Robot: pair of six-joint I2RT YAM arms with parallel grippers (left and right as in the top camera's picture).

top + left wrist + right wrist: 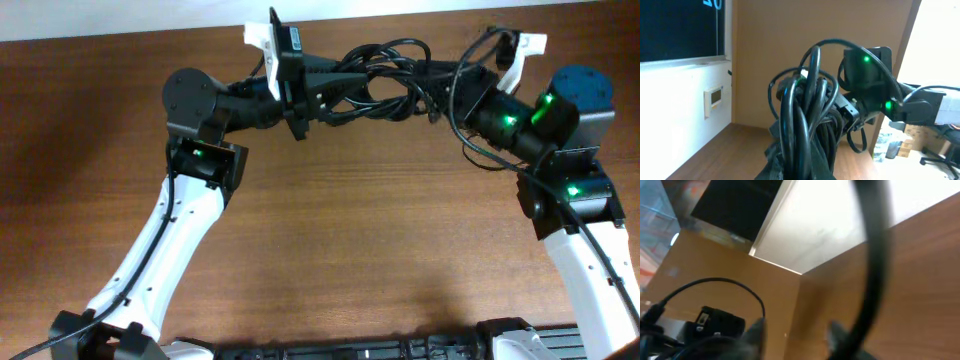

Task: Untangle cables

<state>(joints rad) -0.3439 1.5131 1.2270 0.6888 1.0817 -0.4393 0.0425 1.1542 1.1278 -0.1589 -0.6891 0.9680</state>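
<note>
A tangled bundle of thin black cables [385, 85] hangs between my two grippers near the table's far edge. My left gripper [335, 95] is shut on the bundle's left end. In the left wrist view the cables [805, 110] rise in loops out of the left gripper [802, 170], pinched between its dark fingers [771, 167]. My right gripper [440, 95] sits at the bundle's right end. In the right wrist view the right gripper [797, 332] shows a gap between its fingertips, and one blurred cable [875, 255] crosses in front of the right-hand finger [837, 330].
The brown wooden table [350, 240] ends just behind the bundle. A thin black loop [480, 155] hangs beside the right arm [525, 120]. The left wrist view shows the right arm [870, 85], a dark screen [680, 25] and a white wall switch [715, 97].
</note>
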